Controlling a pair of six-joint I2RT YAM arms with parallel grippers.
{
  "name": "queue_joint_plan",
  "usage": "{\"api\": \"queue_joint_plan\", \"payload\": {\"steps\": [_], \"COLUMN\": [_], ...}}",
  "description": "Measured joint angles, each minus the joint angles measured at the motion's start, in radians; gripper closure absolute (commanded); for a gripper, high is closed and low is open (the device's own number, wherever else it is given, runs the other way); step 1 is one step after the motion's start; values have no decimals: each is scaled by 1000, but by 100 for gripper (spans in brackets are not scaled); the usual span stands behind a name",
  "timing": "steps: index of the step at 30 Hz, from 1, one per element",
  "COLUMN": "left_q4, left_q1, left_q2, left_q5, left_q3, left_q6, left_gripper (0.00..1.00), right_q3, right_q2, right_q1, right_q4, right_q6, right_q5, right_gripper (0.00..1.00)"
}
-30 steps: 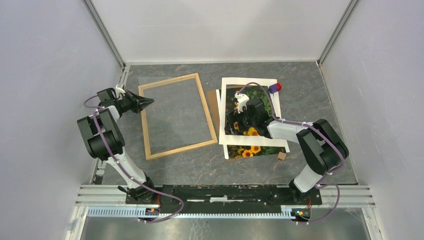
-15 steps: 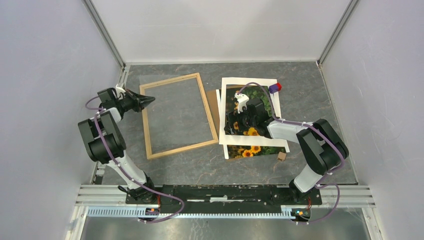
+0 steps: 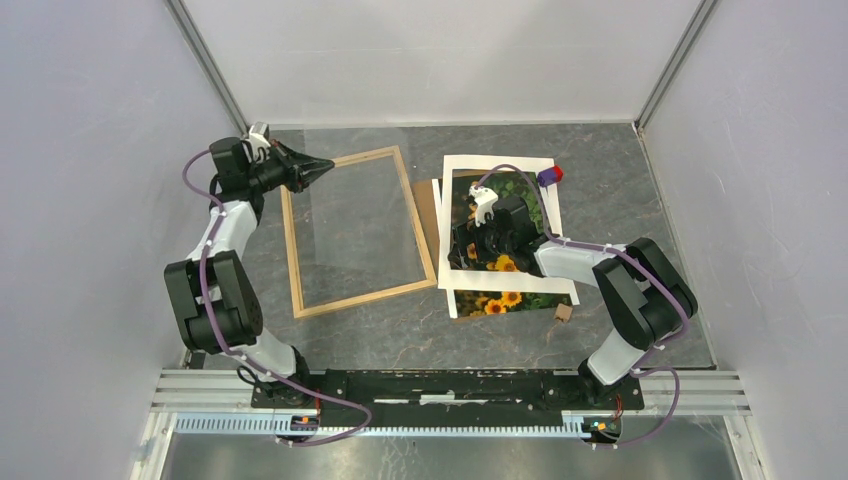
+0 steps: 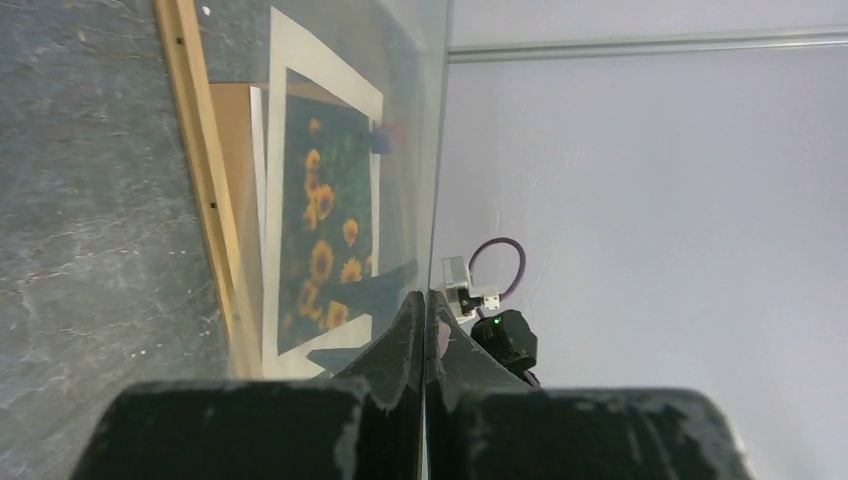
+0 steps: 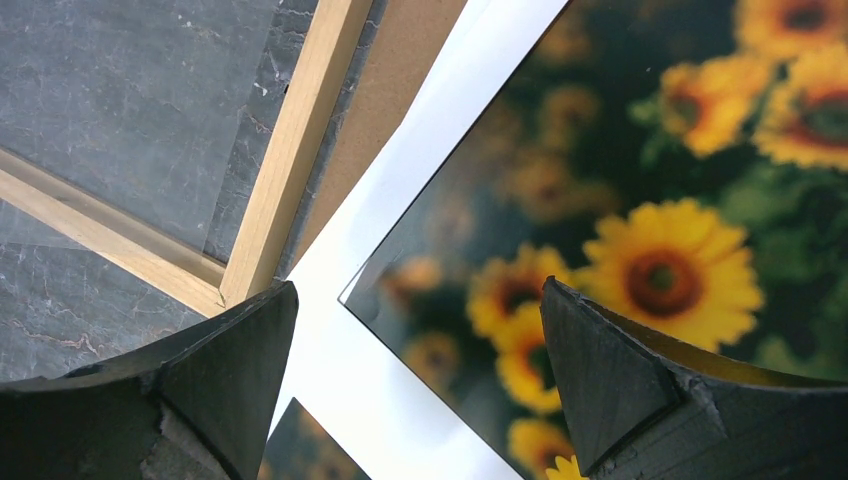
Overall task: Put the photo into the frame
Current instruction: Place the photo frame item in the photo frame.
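My right tool (image 3: 466,244) hangs open directly over the photo (image 3: 500,301), which lies under the mat (image 3: 500,166) right of the counter's (image 3: 620,180) centre. The frame (image 3: 365,298) sits just left of it. My left tool (image 3: 325,163) clamps its clear pane (image 3: 350,215), tilted up.

Black-and-white arms (image 3: 212,295) carry looped purple cables (image 3: 510,167).

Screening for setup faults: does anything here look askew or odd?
Yes. Right of the frame, things lie askew: the photo sticks out from under the white mat at its near edge, and the brown backing board peeks out toward the frame. The left tool holds a clear pane tilted up.
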Motion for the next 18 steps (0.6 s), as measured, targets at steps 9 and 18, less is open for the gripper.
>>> {"api": "queue_joint_plan", "payload": {"steps": [9,18], "left_q4": [40,97], "left_q1": [-14,0], "left_q2": [2,95], "left_q5": [-3,-35], "left_q3": [-2,-47], "left_q6": [-68,-82], "left_gripper": [98,98], "right_q3": [0,0], "right_q2": [0,0], "right_q1": [0,0], "right_q4": [0,0], "right_q6": [0,0], "right_q5": [0,0], "right_gripper": [2,2]}}
